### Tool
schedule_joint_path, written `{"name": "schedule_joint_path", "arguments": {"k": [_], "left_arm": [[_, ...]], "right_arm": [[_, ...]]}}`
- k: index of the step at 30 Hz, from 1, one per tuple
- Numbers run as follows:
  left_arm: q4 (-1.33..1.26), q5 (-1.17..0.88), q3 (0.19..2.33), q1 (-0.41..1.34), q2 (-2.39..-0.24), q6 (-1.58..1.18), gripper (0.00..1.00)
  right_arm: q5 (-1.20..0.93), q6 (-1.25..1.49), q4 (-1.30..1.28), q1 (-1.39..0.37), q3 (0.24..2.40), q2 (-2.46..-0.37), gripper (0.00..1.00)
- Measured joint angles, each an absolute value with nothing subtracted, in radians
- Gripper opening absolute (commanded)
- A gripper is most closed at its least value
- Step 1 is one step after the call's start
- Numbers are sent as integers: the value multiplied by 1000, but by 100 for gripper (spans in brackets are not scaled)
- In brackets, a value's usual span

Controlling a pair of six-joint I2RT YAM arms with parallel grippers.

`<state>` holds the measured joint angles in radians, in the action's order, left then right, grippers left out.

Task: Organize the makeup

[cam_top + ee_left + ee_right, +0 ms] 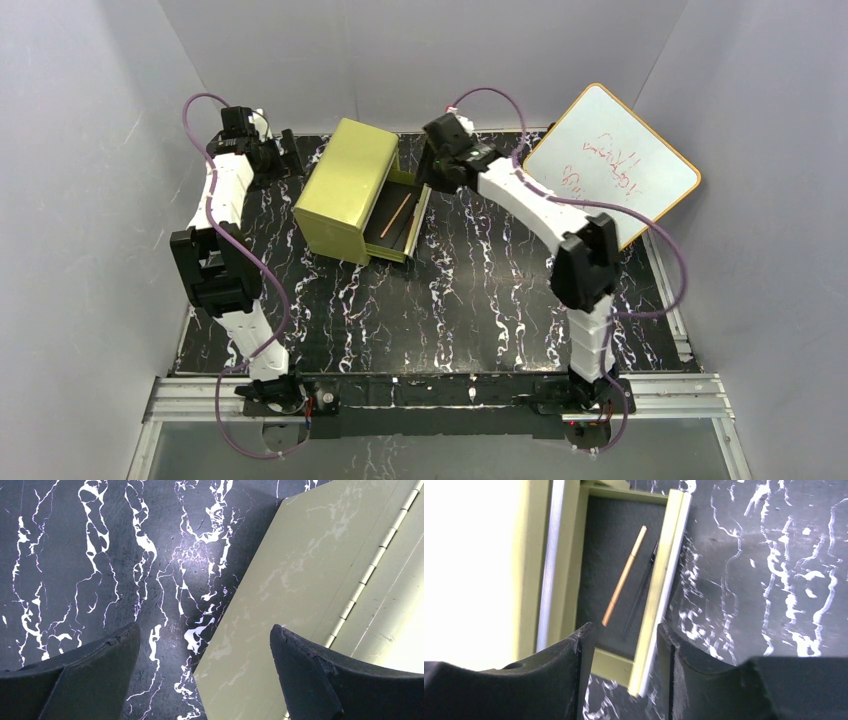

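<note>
By the front wall of the drawer (663,587) near one end, the right gripper (625,632) stands partly open and holds nothing. The pad on the drawer side is clear of the wall, but I cannot tell whether the outer pad touches it. The gold pencil (624,577) and the dark pencil (640,592) lie loose on the drawer floor, the dark one close against the front wall. The discs and palette show in no view. The left gripper (205,630) is spread wide and empty by the hinged side of the box (345,185), both fingers over the table (480,300).

The main risk, as I judge it, lies in shutting the drawer. A push at the end of the front wall, rather than its middle, could skew the drawer and jam it. It could also turn the whole box on the smooth table, since the left gripper braces nothing. A sharp shove could roll the pencils. A finger lowered into the drawer could press the dark pencil against the wall, or get caught at the box's mouth if it is not lifted out in time.
</note>
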<state>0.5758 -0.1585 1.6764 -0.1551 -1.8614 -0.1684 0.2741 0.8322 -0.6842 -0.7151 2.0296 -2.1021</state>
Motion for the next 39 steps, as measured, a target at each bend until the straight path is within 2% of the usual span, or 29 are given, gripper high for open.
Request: {"name": "schedule_joint_path", "arguments": {"k": [2, 6, 11, 16, 39], "left_arm": [[575, -163, 1676, -155, -1861, -169, 99], [573, -165, 1676, -151, -1861, -172, 99], [572, -156, 1676, -140, -1861, -172, 99], [569, -152, 1676, -130, -1861, -172, 99], [561, -126, 1676, -107, -1862, -168, 99]], "right_arm": [[178, 751, -622, -678, 1870, -1976, 66], [-72, 661, -436, -565, 1575, -1836, 64], [-192, 627, -384, -474, 1502, -1964, 66], [-247, 620, -419, -495, 1570, -2130, 70], [-299, 707, -495, -652, 2130, -2468, 70]]}}
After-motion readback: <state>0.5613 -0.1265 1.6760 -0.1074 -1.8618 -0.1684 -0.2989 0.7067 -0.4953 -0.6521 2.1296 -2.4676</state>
